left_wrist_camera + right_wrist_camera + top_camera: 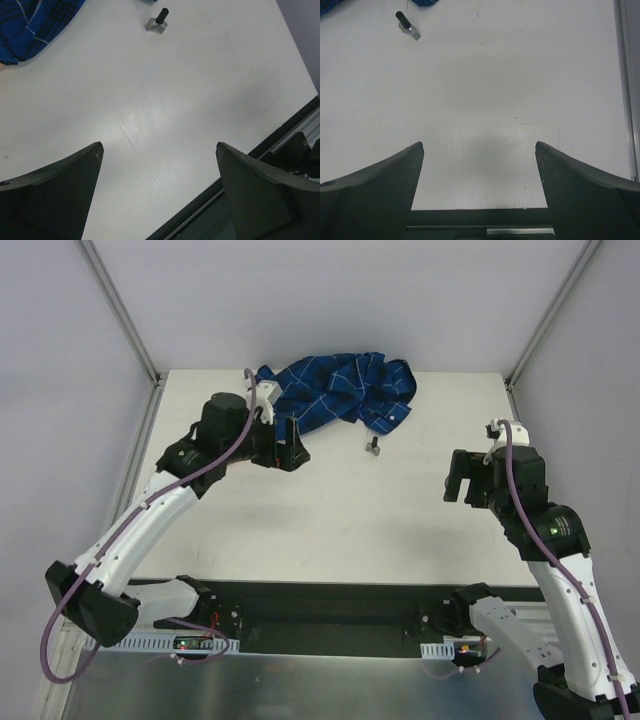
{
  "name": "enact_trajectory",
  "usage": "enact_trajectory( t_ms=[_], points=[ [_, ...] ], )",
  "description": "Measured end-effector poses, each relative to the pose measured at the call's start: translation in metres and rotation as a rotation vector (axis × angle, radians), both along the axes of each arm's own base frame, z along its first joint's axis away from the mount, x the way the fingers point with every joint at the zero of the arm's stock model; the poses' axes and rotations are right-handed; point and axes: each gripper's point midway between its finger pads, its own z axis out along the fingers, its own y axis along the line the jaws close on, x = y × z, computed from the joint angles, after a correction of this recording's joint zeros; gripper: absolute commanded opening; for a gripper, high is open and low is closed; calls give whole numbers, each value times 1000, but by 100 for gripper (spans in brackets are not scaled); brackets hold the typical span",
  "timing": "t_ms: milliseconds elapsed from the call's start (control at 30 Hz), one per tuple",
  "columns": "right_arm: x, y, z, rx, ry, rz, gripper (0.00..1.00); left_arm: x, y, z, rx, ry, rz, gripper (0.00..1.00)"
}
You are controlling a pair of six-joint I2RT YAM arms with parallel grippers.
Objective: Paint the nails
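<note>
Apparently, the painting had not begun: the left gripper (290, 454) and the right gripper (458, 480) both hung over the desk (330, 530) with fingers wide apart, empty. The small bottle (374, 445) stood untouched near the blue checked shirt (335, 390); the nails were hidden, probably behind the left arm.

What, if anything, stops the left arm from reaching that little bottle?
Likely nothing, so yes: only bare table lies between the open left end effector and the bottle, which sits apart from the blue shirt.

Bright even light w/ soft shadows, mild glare on table (142, 117)
</note>
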Motion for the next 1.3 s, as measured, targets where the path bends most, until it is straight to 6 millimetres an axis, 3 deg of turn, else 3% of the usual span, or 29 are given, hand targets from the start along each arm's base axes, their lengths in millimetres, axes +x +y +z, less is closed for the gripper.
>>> enact_trajectory(
  t_ms=[267,433,800,1067,1300],
  points=[
    [-7,-3,-7,-8,38,-9,96,33,-38,-26,144,26,5,93],
    [-12,-6,-8,-3,47,-29,96,70,-75,-41,195,34,-13,88],
    [-35,-23,27,27,-115,-81,96,141,-173,-117,294,59,-116,81],
    [-43,-27,38,36,-156,-85,96,165,-196,-171,357,74,-122,80],
    [-46,-29,36,26,-149,-86,96,182,-194,-196,426,49,-104,67]
  ],
)
